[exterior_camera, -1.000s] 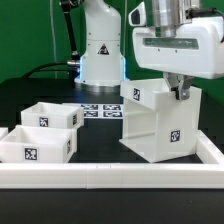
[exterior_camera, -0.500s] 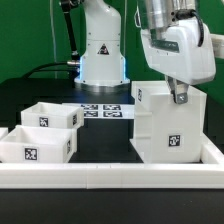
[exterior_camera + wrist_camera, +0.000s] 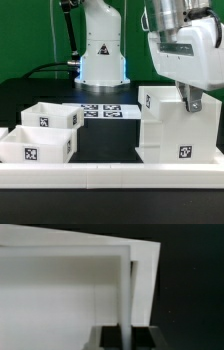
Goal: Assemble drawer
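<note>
At the exterior view's left, two open-topped white drawer boxes sit on the black table [image 3: 105, 148]; the nearer drawer box [image 3: 50, 146] stands just behind the white rail [image 3: 110, 176] that runs along the front edge, and the farther drawer box [image 3: 58, 114] stands close behind it, though whether the two touch cannot be told; each shows a black-and-white tag on its facing wall.

Toward the middle, the marker board [image 3: 104, 111] lies flat on the table at the foot of the robot base [image 3: 102, 55], which is white with a triangle sign on its front.

At the exterior view's right stands the drawer case [image 3: 185, 130], much the largest piece: a tall white box of thin flat panels, one broad side turned toward the camera; one tag shows high on its left-hand face and another low on its broad side; its lower edge is just behind the rail.

The claw [image 3: 190, 100] comes down from above onto the top edge of the case; in the wrist view the claw [image 3: 127, 334] is closed on a thin upright panel, one dark pad on either side of its edge, and the drawer case [image 3: 60, 297] fills most of that picture with plain white surface against the black table.
</note>
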{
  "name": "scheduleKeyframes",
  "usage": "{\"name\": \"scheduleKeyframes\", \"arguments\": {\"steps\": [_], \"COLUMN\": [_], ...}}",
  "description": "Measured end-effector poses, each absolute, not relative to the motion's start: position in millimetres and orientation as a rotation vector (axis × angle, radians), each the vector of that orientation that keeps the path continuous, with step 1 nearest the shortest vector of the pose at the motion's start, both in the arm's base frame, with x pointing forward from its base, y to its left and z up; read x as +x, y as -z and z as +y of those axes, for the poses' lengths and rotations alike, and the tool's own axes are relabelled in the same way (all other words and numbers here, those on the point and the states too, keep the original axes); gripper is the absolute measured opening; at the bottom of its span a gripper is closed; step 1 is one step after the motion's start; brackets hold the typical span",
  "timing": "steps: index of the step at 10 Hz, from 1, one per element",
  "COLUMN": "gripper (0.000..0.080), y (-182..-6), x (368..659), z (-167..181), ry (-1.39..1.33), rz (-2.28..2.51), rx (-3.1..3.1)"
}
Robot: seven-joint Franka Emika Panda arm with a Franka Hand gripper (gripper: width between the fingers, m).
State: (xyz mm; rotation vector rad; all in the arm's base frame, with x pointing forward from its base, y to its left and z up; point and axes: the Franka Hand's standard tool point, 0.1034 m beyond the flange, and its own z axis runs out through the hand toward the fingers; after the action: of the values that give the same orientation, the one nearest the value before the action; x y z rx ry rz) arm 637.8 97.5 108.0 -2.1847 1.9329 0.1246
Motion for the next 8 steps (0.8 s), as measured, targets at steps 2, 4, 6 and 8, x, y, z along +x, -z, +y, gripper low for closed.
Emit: {"name": "scheduleKeyframes", "arguments": {"steps": [2, 4, 6, 8], "gripper": [0.0038, 0.0038, 0.0038, 0.0212], "y": [-107.7, -107.8, -107.5, -106.9], "x": [647.9, 648.8, 647.7, 647.4], "z": [97.0, 97.1, 96.9, 97.6], "ry": [-0.126, -0.171, -0.199, -0.199], "rz": [1.932, 1.942, 1.943, 1.937], "rx": [-2.180, -2.192, -2.204, -2.210]}}
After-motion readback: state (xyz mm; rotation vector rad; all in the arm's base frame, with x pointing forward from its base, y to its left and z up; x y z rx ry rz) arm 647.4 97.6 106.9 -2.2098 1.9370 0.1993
